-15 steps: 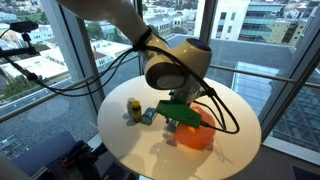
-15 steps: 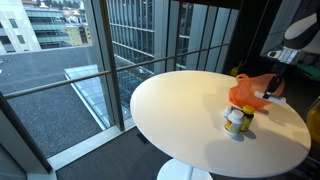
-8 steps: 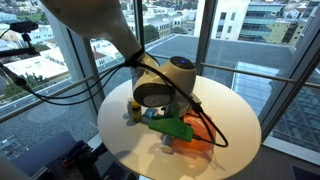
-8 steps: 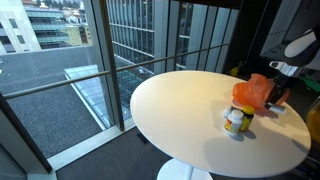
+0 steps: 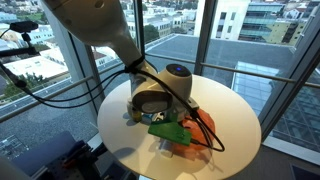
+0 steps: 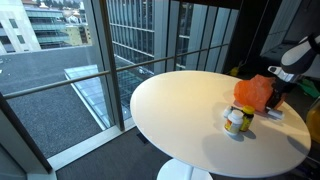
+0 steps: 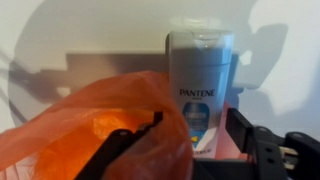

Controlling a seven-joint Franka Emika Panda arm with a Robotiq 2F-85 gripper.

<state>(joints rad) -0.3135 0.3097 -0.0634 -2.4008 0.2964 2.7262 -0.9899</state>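
On the table (image 6: 180, 110), a shampoo bottle (image 7: 200, 85) is seen outside an orange bag (image 7: 85, 125), straddled by the gripper (image 7: 195, 125). Grip cannot be told.

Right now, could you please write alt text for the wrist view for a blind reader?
A white Pantene bottle sits centred on a white table, with an orange plastic bag at lower left and the pincer flanking the bottle's base.

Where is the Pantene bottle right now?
In the wrist view, the Pantene bottle is mid-frame on the white table, just ahead of the pincer, with the orange bag at its left.
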